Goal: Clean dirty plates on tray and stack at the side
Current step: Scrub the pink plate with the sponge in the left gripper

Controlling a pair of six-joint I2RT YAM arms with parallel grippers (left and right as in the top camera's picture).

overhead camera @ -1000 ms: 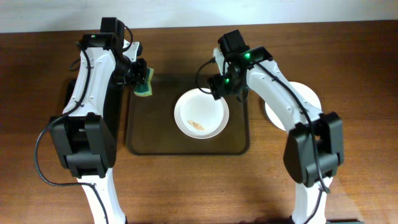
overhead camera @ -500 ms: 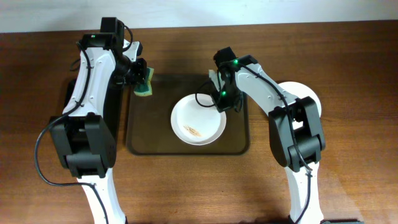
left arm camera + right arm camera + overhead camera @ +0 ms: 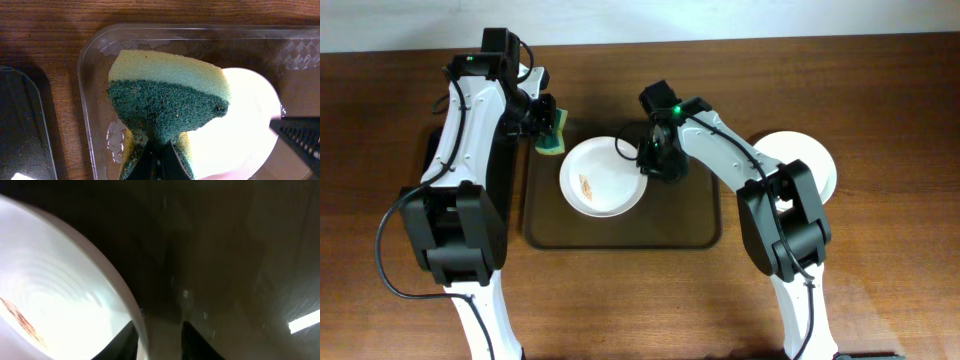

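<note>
Your wooden table [image 3: 880, 280] is brown, with its grain running from 9 to 3 o'clock. The large brown tray [image 3: 692, 218] lies flat on it near the middle, a little toward 12. At 3 o'clock of that tray, near its rim, a white plate [image 3: 810, 160] rests on the wood, partly hidden; you cannot tell whether it is one or a stack. At 9 o'clock a narrower black tray [image 3: 22, 130] lies alongside, with a strip of bare wood between the two

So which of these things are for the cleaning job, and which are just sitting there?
For the job: smeared plate, brown tray, sponge, left gripper holding it, right gripper open around the smeared plate's rim, second plate beside the tray.
Just lying about: black tray, wooden table.
</note>
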